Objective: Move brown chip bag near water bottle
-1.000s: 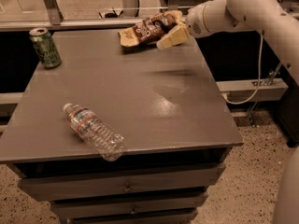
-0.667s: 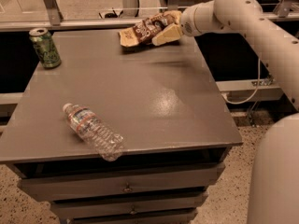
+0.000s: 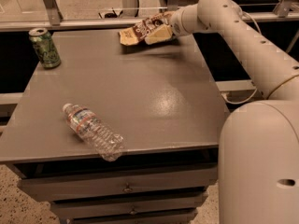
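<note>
A dark grey table (image 3: 154,97) with a dull sheen fills the middle of the scene. A metal rail (image 3: 70,24) runs just behind its far edge, and speckled floor (image 3: 9,204) shows at the lower left. Under the tabletop sits a stack of drawers (image 3: 126,188) with small pulls.

The brown chip bag (image 3: 134,32) lies at the far edge of the table, a little right of centre, crinkled, its pale ends showing. The claw (image 3: 159,33) is right at the bag's right end, touching or overlapping it, with a tan part lying across the bag. The claw is spread, not pinching the bag. The white arm (image 3: 243,36) reaches in from the right, over the table's far right corner, and the robot's rounded white body (image 3: 259,162) fills the lower right.

The water bottle (image 3: 93,130) lies on its side near the front left of the table. Its cap points toward the back left and its base is close to the front edge. It is well apart from the bag. A green can (image 3: 44,47) stands upright at the far left corner.
</note>
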Robot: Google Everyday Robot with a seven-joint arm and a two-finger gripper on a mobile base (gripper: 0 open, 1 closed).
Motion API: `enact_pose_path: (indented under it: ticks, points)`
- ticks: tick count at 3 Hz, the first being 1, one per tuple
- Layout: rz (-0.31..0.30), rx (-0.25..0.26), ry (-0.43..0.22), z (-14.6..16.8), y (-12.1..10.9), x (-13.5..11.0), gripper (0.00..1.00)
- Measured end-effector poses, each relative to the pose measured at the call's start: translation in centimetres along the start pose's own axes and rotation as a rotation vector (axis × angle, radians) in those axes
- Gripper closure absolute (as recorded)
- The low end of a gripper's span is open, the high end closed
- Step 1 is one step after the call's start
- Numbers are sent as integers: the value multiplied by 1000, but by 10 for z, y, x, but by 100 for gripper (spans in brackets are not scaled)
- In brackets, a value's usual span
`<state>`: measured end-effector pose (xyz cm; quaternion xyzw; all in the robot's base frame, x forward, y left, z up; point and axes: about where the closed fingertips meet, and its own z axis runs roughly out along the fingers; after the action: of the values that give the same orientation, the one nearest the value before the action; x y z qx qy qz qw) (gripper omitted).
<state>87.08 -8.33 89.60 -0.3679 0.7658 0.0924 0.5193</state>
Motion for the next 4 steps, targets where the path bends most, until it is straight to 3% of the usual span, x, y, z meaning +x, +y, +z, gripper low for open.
enact_pose_path:
  ticks: [1,3,4]
  points:
    - [-6,-9,14,14,2,2,16]
    - [-46,-12,14,17,6,3,78]
    - [-60,-13,-9,5,10,-2,99]
